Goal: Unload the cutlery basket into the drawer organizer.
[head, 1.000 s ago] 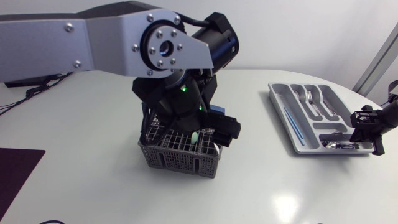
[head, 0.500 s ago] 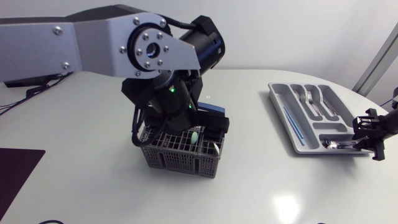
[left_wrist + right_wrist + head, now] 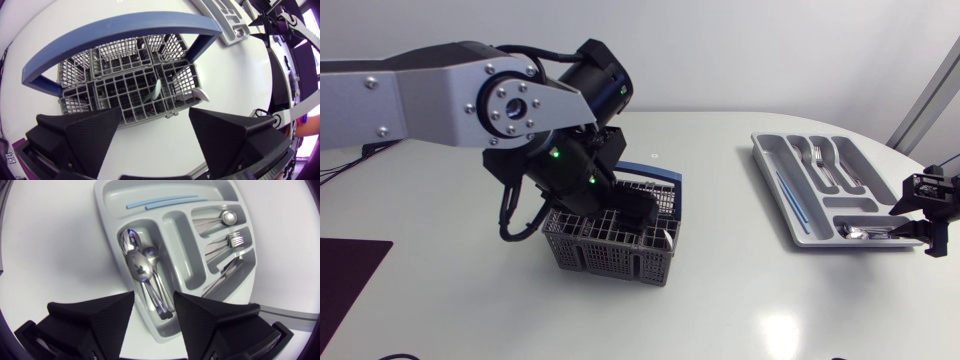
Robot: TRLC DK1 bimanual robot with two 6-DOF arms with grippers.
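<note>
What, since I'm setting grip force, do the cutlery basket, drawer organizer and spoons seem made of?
Cutlery basket: probably moulded grey plastic, matte, with a fine open grid; its blue handle looks plastic too. Drawer organizer: likely light grey plastic, smooth, softly glossy. Spoons: apparently polished metal, with mirror-like reflections.

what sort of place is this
Likely a robot test bench, not a kitchen: a plain white table, a basket and organizer set loose on it, left arm over the basket.
</note>
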